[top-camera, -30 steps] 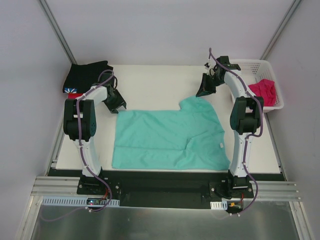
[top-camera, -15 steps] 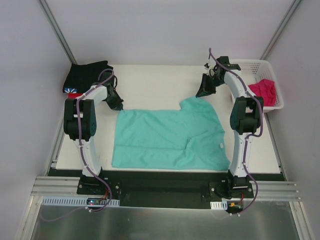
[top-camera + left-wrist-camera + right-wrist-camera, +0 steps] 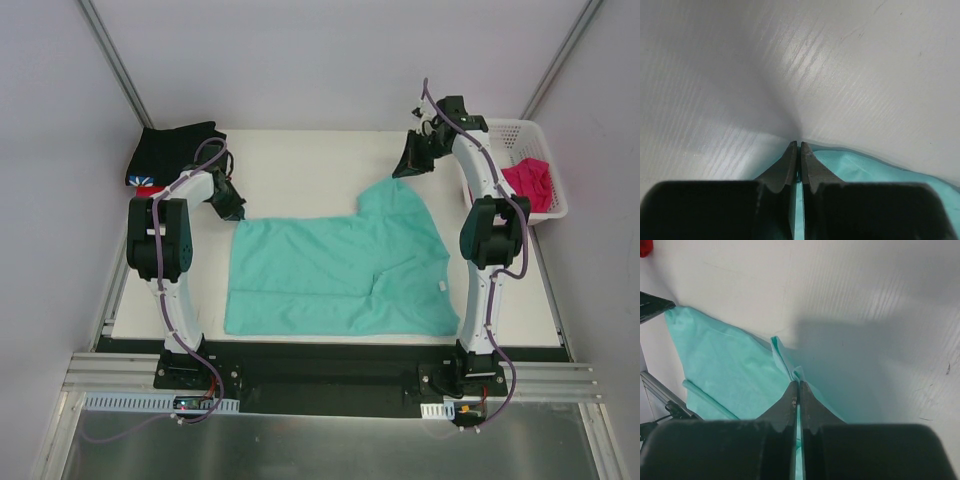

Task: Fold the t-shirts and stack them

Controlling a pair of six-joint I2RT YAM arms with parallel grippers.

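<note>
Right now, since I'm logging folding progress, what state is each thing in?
teal shirt: spread on the table, far corners pinched, right one lifted.
pink shirt: crumpled in the basket.
black shirt: folded, lying over the red shirt.
left tool: shut on teal shirt.
right tool: shut on teal shirt.

No writing, brand or number can be read; the white tag (image 3: 440, 288) on the teal shirt (image 3: 330, 270) is too small to be made out.
</note>
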